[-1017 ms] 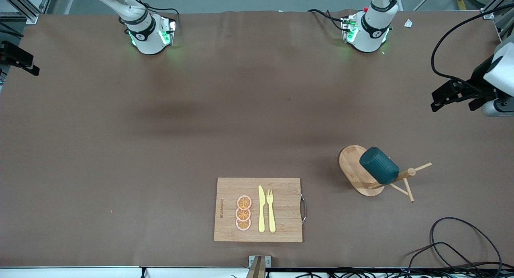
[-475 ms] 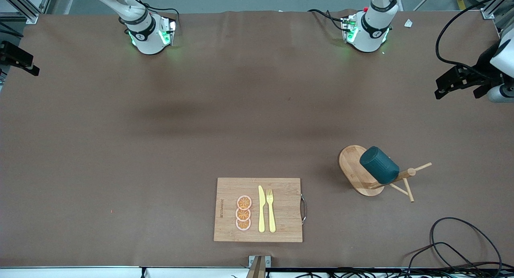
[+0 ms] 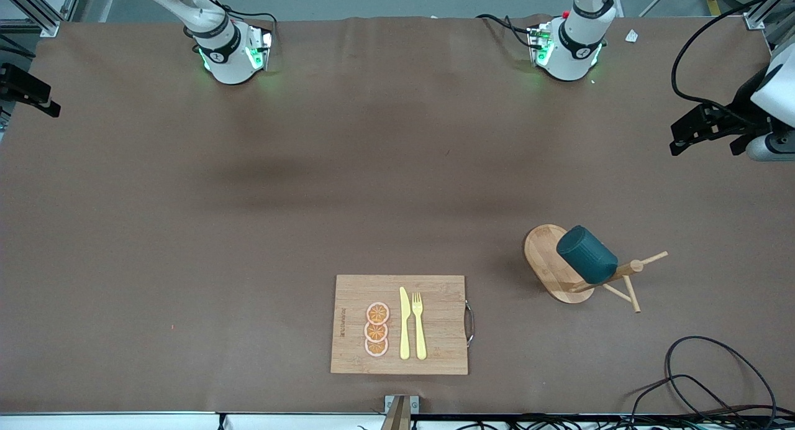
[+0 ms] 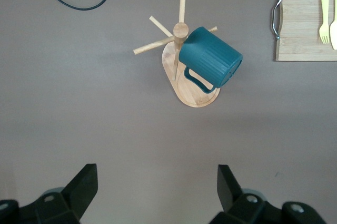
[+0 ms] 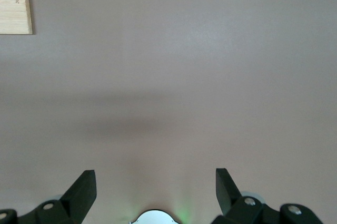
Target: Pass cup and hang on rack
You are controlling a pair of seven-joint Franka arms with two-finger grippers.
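Cup (image 3: pixel 586 254) hangs over rack (image 3: pixel 553 264) peg, handle free, tilted, mouth turned away from front camera; hanging looks done. Left gripper (image 3: pixel 705 130) raised high over table edge at its own end, fingers spread, empty, rack well apart below it. Right gripper (image 5: pixel 154 192) likewise spread, empty, waiting above bare table; cutting board (image 3: pixel 400 324) well apart from both.

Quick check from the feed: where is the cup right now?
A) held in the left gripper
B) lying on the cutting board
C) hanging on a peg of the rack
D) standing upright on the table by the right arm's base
C: the cup hangs over a peg of the rack, and the left gripper is empty with its jaws apart.
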